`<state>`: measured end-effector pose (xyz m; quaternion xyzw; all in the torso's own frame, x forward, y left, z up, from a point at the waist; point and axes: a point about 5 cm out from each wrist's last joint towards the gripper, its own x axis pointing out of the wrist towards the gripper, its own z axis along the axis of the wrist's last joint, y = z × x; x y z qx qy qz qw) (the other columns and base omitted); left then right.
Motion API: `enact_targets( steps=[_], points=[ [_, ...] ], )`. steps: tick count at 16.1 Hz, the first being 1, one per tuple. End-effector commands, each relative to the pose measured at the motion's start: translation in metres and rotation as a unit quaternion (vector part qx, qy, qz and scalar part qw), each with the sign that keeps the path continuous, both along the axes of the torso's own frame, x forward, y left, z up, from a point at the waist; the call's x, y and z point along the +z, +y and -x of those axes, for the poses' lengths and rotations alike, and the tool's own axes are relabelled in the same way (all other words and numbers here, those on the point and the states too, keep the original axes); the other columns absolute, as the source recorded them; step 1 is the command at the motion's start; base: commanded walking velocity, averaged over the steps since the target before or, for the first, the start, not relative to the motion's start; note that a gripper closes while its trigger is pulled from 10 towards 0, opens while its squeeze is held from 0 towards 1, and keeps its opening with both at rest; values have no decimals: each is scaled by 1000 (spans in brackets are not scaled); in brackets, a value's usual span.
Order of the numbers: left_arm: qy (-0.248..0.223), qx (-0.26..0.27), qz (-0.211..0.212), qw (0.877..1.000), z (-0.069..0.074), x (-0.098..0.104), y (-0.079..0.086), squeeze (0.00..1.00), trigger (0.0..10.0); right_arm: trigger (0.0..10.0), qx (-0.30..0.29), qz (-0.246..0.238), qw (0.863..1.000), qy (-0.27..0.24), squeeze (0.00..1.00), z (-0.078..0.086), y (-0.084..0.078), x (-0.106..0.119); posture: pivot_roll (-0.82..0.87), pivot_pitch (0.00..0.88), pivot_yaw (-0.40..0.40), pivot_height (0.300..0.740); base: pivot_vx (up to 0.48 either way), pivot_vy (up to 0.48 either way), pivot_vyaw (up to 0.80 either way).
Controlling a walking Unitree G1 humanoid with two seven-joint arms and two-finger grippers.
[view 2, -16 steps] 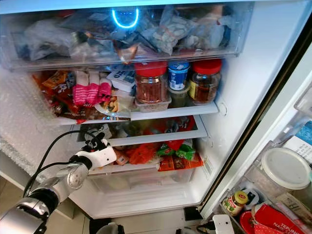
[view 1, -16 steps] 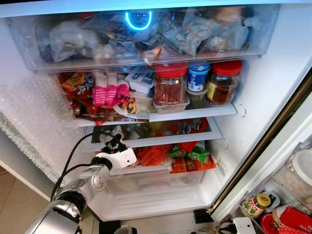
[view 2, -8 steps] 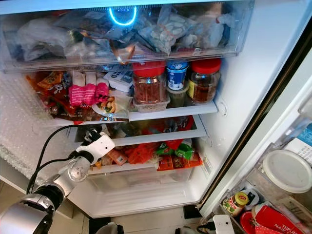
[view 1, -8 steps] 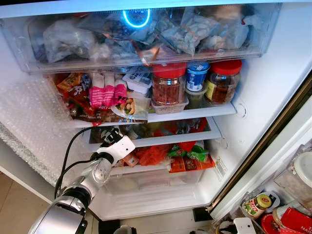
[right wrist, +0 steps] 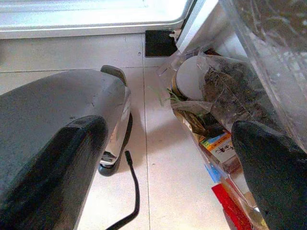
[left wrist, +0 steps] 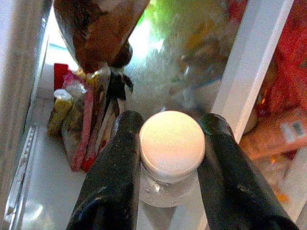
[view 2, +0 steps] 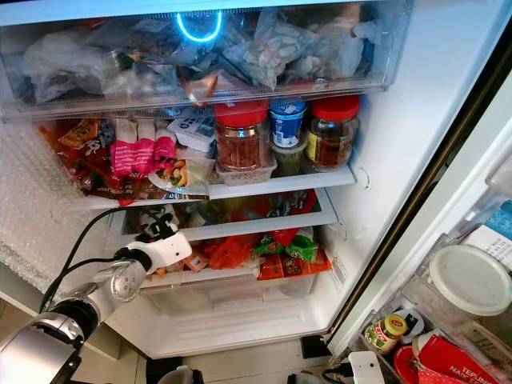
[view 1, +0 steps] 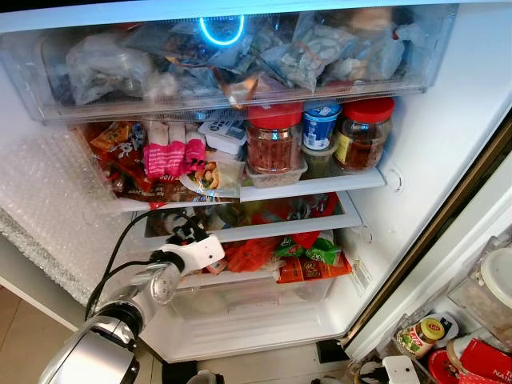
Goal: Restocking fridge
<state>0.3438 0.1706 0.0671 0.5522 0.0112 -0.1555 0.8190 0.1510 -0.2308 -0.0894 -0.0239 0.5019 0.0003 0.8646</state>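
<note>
**Left tool carries a bottle into the fridge**

The open fridge (view 1: 432,160) is crowded with jars and packets. The left tool (left wrist: 169,158) reaches onto the lower shelf (view 1: 264,230), its fingers (left wrist: 120,163) closed on a white-capped bottle (left wrist: 171,143). The right tool (right wrist: 168,167) hangs above the floor, fingers spread wide and empty.
</note>
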Motion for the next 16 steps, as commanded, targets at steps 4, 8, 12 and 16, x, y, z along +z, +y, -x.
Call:
enact_targets(
  steps=[4,8,12,16],
  points=[
    [23,26,-31,999,2,-7,13,0,10000,10000,-1,-6,1000,23,0,11,1,-5,-89,84,-4,660,61,0,0],
    [22,18,-31,999,1,-7,6,0,10000,10000,1,-5,1000,25,0,11,1,-5,-90,86,-4,660,293,0,0],
    [34,15,-28,999,3,-10,7,0,10000,10000,3,-6,1000,26,0,11,1,-5,-89,84,0,660,327,0,0],
    [55,-16,-30,998,8,-16,-1,0,10000,10000,3,-8,1000,28,0,12,2,-5,-93,85,2,660,84,0,0]
  ],
)
